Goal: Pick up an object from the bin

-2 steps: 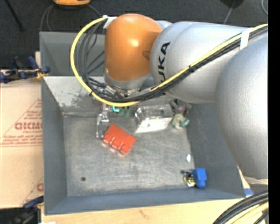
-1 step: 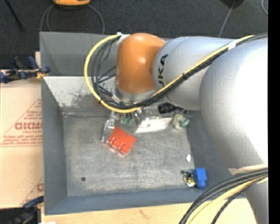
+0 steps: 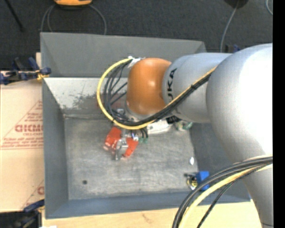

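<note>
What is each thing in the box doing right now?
gripper: low over the middle of the bin, at the red thing.
red thing: lying on the floor; held or not, cannot tell.
white and green things: lying at the back, partly hidden by the arm.
small white bit: lying loose near the right wall.

Dark carpet floor under room light

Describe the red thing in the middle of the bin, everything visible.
The red thing is small and orange-red; its material is unclear. It lies on the floor of the grey bin, near the middle and apart from the walls. It shows as two patches, one on either side of the pincer, which sits over its middle. Whether it is gripped cannot be told.
</note>
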{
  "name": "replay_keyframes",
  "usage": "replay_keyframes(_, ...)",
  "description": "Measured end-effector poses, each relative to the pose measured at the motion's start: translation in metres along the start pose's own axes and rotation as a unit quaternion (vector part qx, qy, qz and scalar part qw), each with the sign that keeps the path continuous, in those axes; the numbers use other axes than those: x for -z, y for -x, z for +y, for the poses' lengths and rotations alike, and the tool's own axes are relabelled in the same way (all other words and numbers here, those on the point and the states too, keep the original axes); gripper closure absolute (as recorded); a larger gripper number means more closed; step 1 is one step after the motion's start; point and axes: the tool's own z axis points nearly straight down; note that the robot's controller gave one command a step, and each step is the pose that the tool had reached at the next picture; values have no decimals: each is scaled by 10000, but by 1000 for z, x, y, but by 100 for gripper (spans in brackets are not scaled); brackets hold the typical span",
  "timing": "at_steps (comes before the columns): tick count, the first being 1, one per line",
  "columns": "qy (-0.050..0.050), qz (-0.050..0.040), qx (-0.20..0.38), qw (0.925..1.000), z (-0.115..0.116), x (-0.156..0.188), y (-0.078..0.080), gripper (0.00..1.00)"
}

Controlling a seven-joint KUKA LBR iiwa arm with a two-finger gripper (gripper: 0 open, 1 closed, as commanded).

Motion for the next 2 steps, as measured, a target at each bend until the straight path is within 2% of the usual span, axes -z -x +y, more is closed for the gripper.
replay_keyframes(1,26,-38,433,9991,-22,-3,7,0)
replay_keyframes(2,28,-65,414,9991,-22,0,9,100)
